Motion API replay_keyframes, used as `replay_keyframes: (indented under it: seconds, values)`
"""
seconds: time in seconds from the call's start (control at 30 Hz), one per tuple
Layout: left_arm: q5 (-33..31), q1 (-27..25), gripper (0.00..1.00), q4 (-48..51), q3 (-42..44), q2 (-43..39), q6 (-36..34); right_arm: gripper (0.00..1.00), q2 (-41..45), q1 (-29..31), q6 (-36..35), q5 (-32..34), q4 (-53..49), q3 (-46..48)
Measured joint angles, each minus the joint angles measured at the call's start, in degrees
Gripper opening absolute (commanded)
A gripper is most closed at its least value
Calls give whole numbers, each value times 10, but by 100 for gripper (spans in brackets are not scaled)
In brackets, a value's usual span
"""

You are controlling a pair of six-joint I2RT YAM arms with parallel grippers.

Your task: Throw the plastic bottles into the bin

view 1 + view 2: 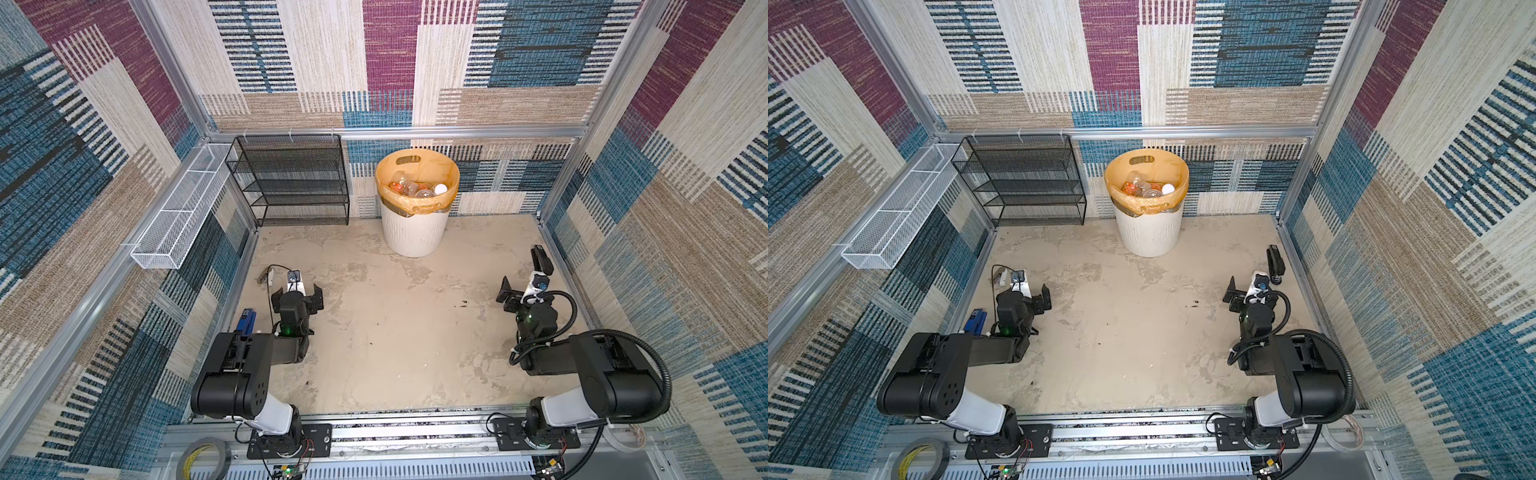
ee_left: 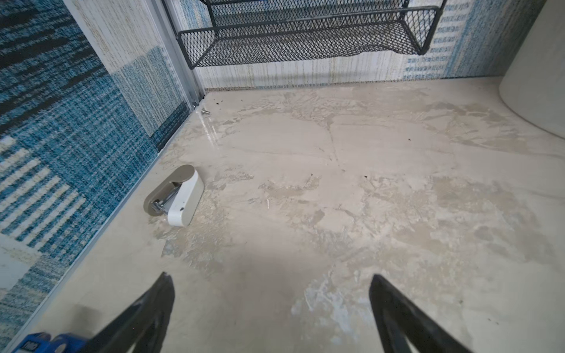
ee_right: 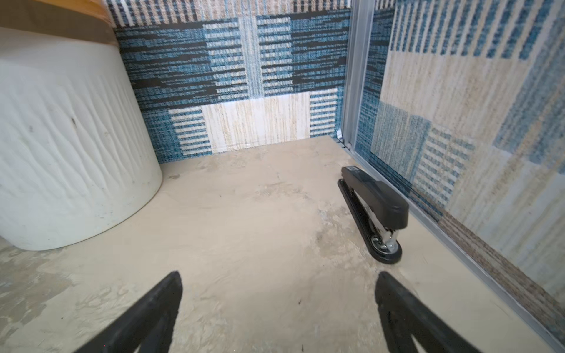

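Note:
The bin (image 1: 413, 235) (image 1: 1148, 235), round, white and ribbed with an orange-yellow bag, stands at the back wall in both top views. Several plastic bottles (image 1: 415, 189) (image 1: 1146, 189) lie inside it, clear ones with white and orange parts. No bottle shows on the floor. My left gripper (image 1: 297, 296) (image 2: 270, 281) hovers low near the left wall, open and empty. My right gripper (image 1: 523, 291) (image 3: 278, 275) sits near the right wall, open and empty as well. The bin's wall (image 3: 70, 146) fills one side of the right wrist view, and its edge (image 2: 538, 85) shows in the left wrist view.
A black mesh shelf rack (image 1: 291, 183) stands left of the bin, and a white wire tray (image 1: 178, 212) hangs on the left wall. A black stapler (image 3: 376, 207) lies by the right wall. By the left wall lie a blue stapler (image 1: 246, 322) and a small white-and-grey stapler (image 2: 175, 195).

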State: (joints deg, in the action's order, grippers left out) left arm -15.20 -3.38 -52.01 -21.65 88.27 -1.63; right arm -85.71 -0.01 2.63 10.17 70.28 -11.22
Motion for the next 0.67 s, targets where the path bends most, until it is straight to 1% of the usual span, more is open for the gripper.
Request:
replay_keyframes:
  seconds: [0.07, 0.1, 0.3, 0.43, 0.67]
  values:
    - [8, 1, 100, 0, 0, 0, 0, 99, -25, 0, -9, -21, 29, 4]
    - [7, 2, 100, 0, 0, 0, 0, 99, -25, 0, -12, -27, 22, 6]
    - [10, 2, 100, 0, -1, 0, 0, 99, -29, 0, -18, -37, 56, 10]
    - [19, 2, 100, 0, -1, 0, 0, 99, -30, 0, -19, -40, 62, 9]
    - [19, 2, 100, 0, -1, 0, 0, 98, -31, 0, -38, -92, 57, 0]
